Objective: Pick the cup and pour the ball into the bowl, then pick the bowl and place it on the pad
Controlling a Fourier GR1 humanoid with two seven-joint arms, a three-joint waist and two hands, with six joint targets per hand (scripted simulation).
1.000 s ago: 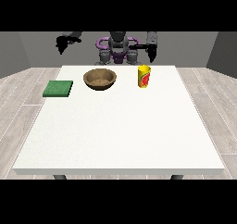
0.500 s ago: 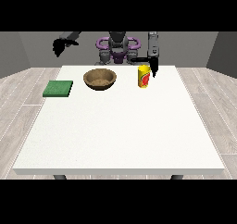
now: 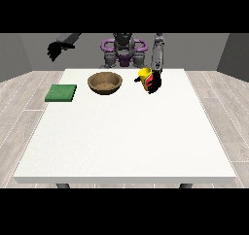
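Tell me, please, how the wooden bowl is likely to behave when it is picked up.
The bowl looks wide and shallow, so it probably sits steadily and resists tipping. Its wooden look suggests a stiff, fairly light shell. The curved rim may offer little to hold, so it could slip.

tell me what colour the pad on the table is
Green; the pad shows at the left of the front view.
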